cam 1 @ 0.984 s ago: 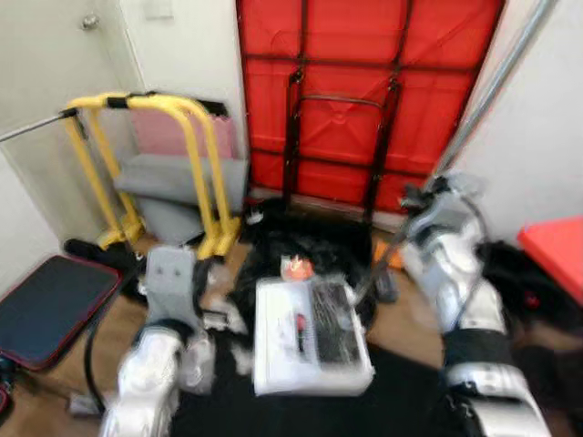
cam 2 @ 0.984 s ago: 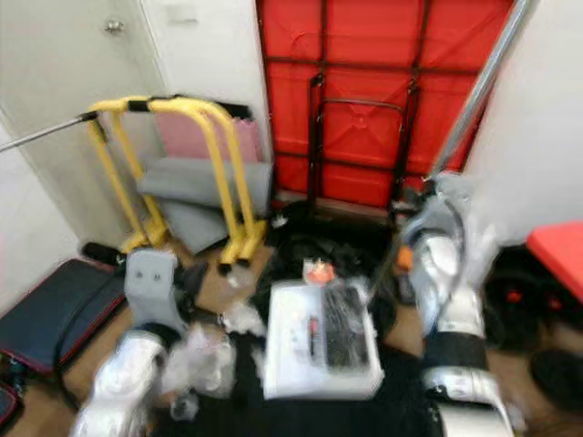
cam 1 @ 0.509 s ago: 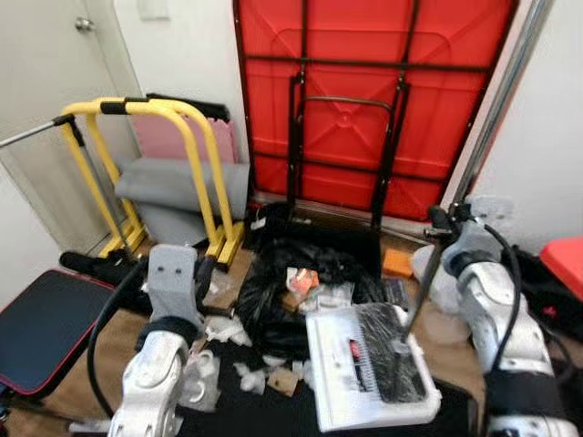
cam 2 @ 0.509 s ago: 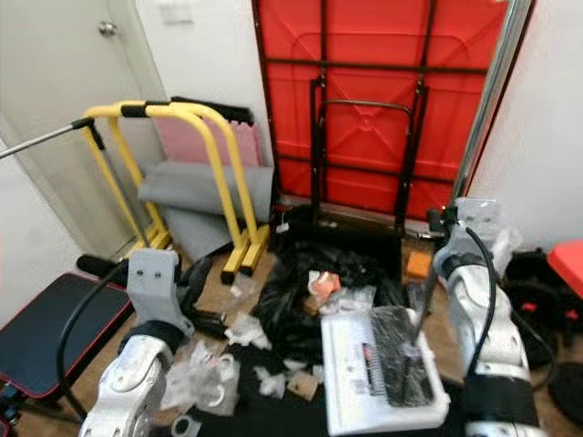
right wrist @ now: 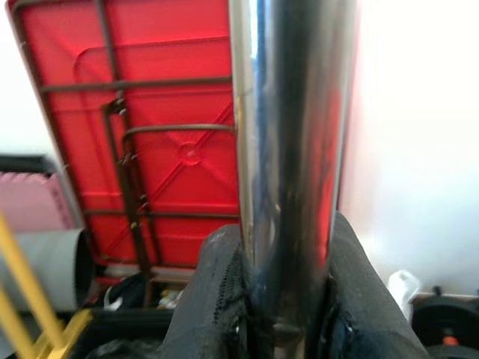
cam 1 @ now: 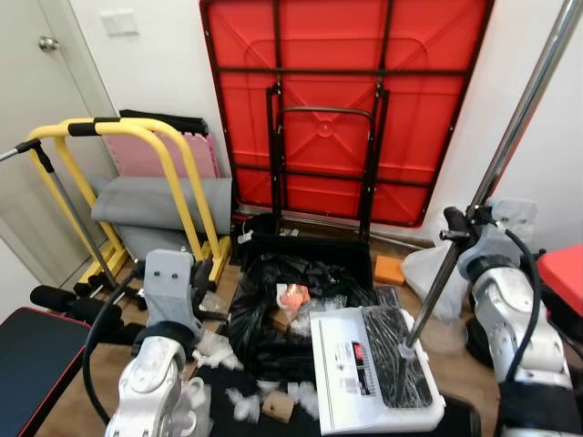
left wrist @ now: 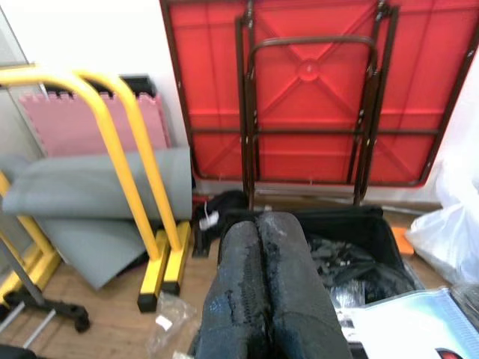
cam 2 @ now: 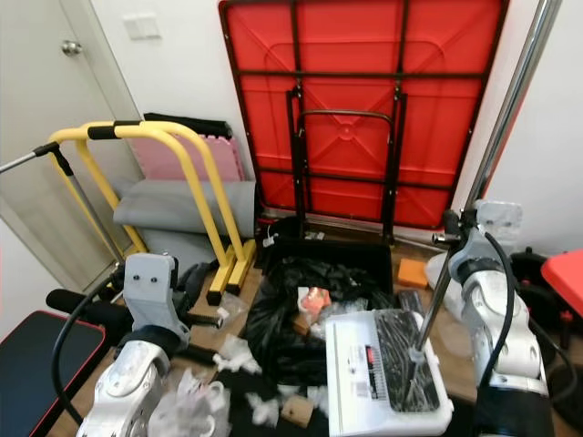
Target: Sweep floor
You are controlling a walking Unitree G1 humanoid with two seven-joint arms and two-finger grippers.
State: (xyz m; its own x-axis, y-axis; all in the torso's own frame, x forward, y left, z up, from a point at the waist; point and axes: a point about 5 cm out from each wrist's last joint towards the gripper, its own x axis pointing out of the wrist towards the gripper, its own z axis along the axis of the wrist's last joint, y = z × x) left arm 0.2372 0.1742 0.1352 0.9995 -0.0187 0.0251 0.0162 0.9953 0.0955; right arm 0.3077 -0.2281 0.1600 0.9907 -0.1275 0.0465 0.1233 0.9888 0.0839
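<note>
The two head views look forward and down from above the robot's arms, facing a far wall where a folded red table (cam 1: 342,109) leans. They sit side by side, so the table lies slightly further right in the right eye view. Both take in the yellow frame (cam 2: 173,173) at left and the white dustpan (cam 1: 369,369) near right. The left wrist view looks low along its closed black fingers (left wrist: 262,299) toward the same table and yellow frame. The right wrist view faces the table from some way off, with a metal pole (right wrist: 288,149) close before the lens.
</note>
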